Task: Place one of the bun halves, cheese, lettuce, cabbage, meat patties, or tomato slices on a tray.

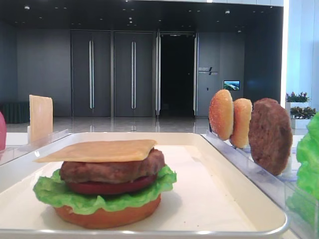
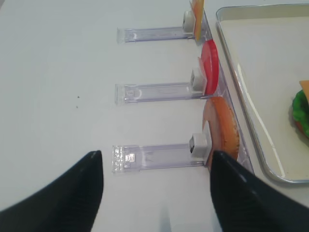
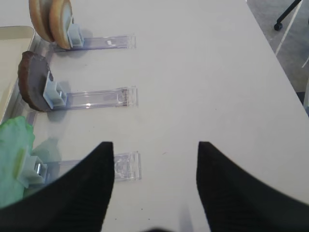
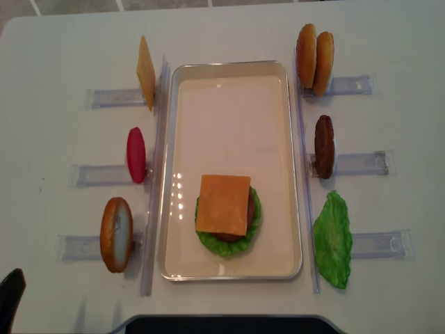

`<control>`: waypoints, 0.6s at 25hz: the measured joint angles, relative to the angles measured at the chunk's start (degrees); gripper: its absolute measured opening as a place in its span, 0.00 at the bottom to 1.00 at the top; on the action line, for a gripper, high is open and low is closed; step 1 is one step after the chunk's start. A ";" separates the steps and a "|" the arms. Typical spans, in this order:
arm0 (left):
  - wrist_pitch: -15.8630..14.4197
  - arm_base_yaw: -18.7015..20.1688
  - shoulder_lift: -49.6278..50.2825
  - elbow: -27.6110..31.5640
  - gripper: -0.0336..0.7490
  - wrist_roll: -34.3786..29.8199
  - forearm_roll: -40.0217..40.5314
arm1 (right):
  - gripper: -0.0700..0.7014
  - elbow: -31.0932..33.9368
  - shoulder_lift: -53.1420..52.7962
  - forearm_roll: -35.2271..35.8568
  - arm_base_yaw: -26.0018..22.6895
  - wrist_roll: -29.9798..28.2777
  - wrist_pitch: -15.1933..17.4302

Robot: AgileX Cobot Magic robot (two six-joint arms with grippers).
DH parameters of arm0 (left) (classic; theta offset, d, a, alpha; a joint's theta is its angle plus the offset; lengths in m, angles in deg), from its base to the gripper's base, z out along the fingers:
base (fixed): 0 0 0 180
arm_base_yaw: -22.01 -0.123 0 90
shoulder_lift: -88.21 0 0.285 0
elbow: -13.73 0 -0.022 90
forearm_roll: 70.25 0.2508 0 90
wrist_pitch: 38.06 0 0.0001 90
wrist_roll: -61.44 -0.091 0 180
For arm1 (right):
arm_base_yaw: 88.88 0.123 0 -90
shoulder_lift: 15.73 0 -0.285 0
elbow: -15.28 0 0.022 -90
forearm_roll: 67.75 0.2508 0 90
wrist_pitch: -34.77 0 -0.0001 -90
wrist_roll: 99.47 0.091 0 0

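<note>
The golden-orange round bun half [image 2: 222, 128] is standing on edge at the tray-side end of a clear plastic rack [image 2: 149, 157], ahead of the left pincer [image 2: 155, 159] and off toward its right finger, nearly level with that fingertip. It is presenting its thin edge to the left wrist camera, its long axis running away from the pincer and along the raised rim of the shallow white rectangular tray [image 2: 231, 96], which is lying farther right. The left pincer's jaws are gaping wide with nothing between them, and their gap is lying across the bun's thickness, so a short shift rightward and forward is probably all the coming move is needing. The right pincer [image 3: 154, 147], less widely open and empty, is hovering over its own side of the table, well apart from this bun, so the left arm is the nearer one. Beyond the bun, a smooth dark-red tomato disc [image 2: 210, 72] is sitting in the next rack. The low exterior view is showing what the overhead one is hiding (every layer): under the pale yellow-orange cheese square [image 1: 99, 149], patty, tomato, lettuce and a bun base are stacking up on the tray, suggesting a top bun is what is lacking.
</note>
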 joint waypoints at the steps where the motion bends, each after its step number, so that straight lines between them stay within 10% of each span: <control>1: 0.16 0.00 0.00 0.00 0.71 0.00 -0.05 | 0.61 0.00 0.00 0.00 0.00 0.00 0.00; 15: 0.28 0.39 0.00 0.00 0.70 0.00 -0.05 | 0.61 0.00 0.00 0.00 0.00 0.00 0.00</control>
